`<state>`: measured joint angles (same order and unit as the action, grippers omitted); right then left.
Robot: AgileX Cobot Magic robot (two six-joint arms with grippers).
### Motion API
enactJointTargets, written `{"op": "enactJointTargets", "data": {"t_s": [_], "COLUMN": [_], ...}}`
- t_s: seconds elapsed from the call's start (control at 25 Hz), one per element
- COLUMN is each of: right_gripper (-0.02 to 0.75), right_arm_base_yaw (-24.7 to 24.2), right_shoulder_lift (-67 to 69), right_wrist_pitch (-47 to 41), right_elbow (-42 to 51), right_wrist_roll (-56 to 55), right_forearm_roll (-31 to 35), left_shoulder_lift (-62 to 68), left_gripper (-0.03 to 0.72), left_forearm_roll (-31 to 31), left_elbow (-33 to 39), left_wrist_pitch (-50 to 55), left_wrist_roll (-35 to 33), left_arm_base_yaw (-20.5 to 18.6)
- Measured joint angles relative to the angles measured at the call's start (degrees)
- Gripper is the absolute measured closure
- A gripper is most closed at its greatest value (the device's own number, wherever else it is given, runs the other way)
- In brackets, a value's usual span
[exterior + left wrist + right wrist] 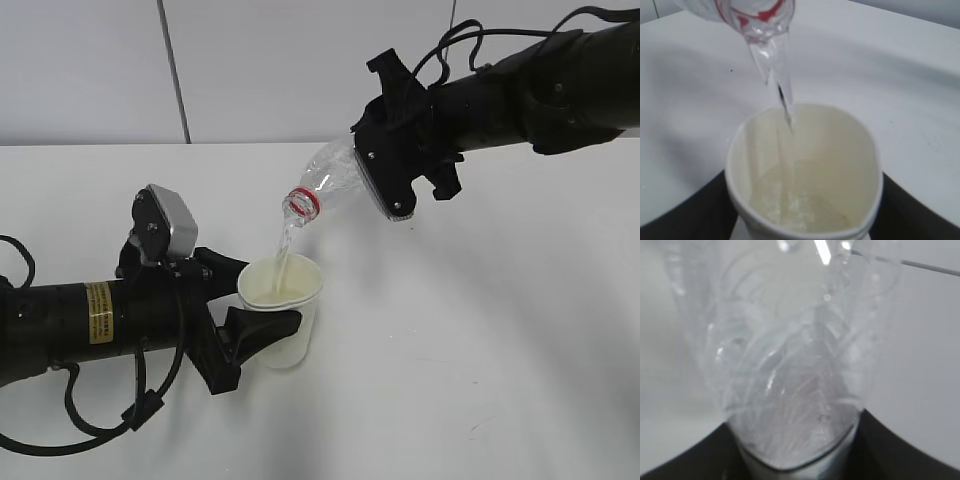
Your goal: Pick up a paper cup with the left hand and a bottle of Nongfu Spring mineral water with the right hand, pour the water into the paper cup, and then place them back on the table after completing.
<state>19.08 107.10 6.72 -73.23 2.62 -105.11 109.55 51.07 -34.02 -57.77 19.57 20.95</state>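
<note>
I see the left gripper (262, 300) clenched around the paper cup (283, 310), one finger on each side of its wall, the cup upright and seemingly just above the white desk (480, 330), though I cannot tell whether its base touches. The right gripper (385, 165) grasps the clear water bottle (330, 180) by its body and holds it tilted, neck down and to the left, the red ring at its open mouth above the cup's rim. A thin stream of water (281, 255) falls from the mouth into the cup. In the left wrist view the stream (782, 95) enters near the middle of the cup (805, 165), which holds a shallow pool at the bottom; its rim looks slightly squeezed. The right wrist view is filled by the blurred bottle (790, 365) between dark fingers (900, 450).
</note>
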Motion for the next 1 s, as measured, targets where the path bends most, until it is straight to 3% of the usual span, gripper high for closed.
{"op": "enactJointTargets", "data": {"t_s": [1.0], "right_gripper": [0.433], "right_arm_base_yaw": [0.00], "right_shoulder_lift": [0.00], "right_wrist_pitch": [-0.10], "right_elbow": [0.00], "right_wrist_roll": [0.69], "right_forearm_roll": [0.00], "left_shoulder_lift": [0.11], "left_gripper": [0.228], "left_forearm_roll": [-0.63], "left_elbow": [0.00], "left_wrist_pitch": [-0.50], "left_wrist_roll": [0.00], "left_arm_base_yaw": [0.00]}}
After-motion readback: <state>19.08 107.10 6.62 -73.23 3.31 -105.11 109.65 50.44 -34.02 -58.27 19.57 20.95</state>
